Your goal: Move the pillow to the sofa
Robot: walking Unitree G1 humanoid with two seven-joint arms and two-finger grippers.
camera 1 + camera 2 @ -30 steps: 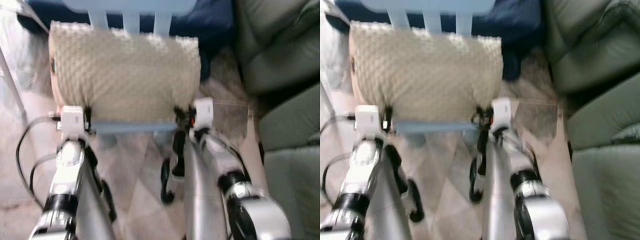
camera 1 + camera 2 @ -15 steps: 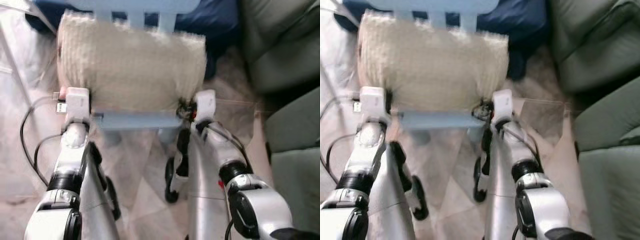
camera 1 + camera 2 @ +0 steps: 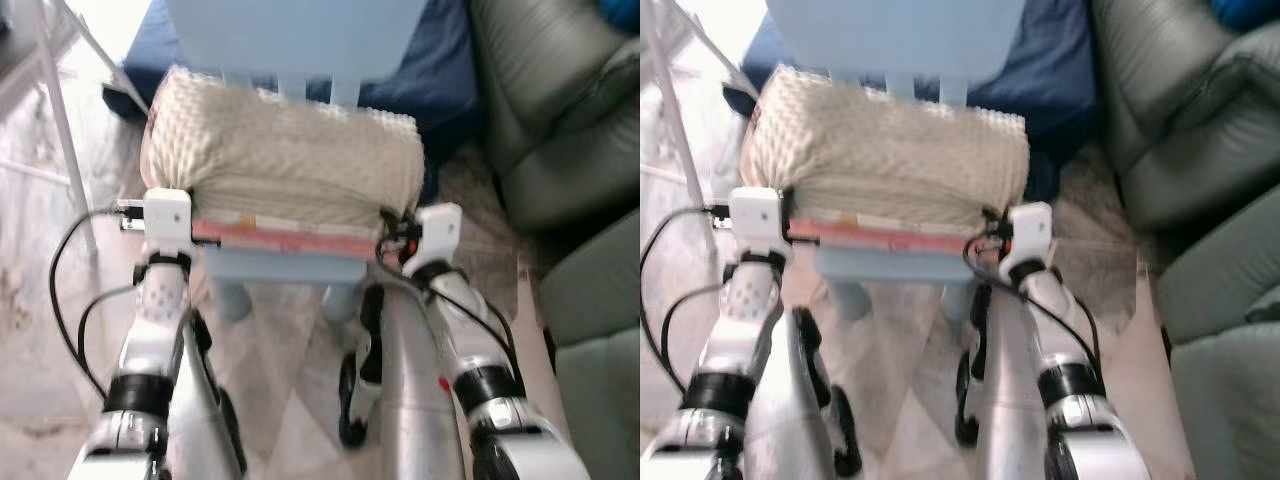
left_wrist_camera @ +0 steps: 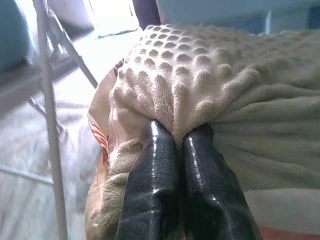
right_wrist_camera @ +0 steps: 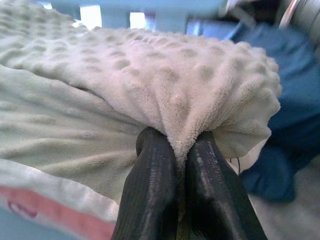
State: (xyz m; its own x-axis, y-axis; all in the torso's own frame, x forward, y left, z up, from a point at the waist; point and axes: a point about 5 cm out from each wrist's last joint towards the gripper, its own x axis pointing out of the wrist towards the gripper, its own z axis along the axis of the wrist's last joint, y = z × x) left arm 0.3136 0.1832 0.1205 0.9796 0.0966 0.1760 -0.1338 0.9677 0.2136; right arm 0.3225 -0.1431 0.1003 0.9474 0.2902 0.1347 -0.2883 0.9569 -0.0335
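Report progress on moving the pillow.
Done: the left pincer and right pincer are each shut on an end of the pillow. In hand: the pillow lies over the blue chair. Left: carrying it to the green sofa on the right.

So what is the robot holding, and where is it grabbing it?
The pillow: the left gripper pinches one end's fabric, the right gripper the other end.
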